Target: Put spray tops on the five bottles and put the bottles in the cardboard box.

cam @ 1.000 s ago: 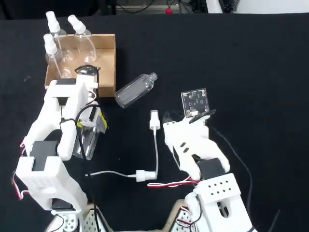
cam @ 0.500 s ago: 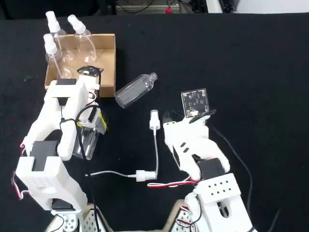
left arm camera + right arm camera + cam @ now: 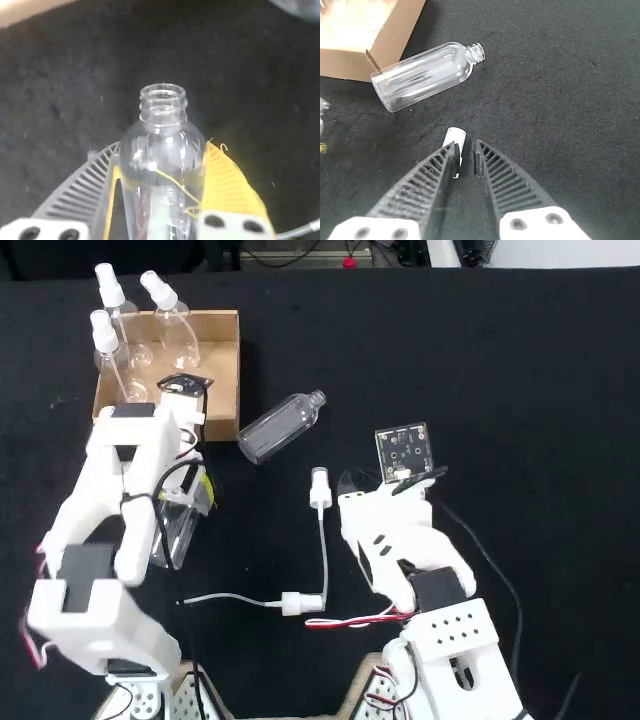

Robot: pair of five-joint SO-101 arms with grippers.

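Observation:
My left gripper (image 3: 183, 508) is shut on a clear bottle (image 3: 172, 532) with no top, held just in front of the cardboard box (image 3: 226, 360). Its open neck (image 3: 163, 101) points away from the grey and yellow fingers (image 3: 226, 178). My right gripper (image 3: 466, 146) is open by a narrow gap with nothing between its fingers. A white spray top (image 3: 454, 136) lies well below the fingertips, its tube (image 3: 323, 545) trailing back along the cloth. Another clear bottle (image 3: 281, 427) lies on its side near the box, also without a top (image 3: 422, 75).
Three bottles with spray tops (image 3: 125, 335) stand in the box. A second spray top (image 3: 299, 602) with a long tube lies near the front between the arm bases. A small black square board (image 3: 403, 451) is mounted on the right arm. Black cloth covers the table.
The left arm has shifted slightly. The right arm and the spray top beside it have not moved.

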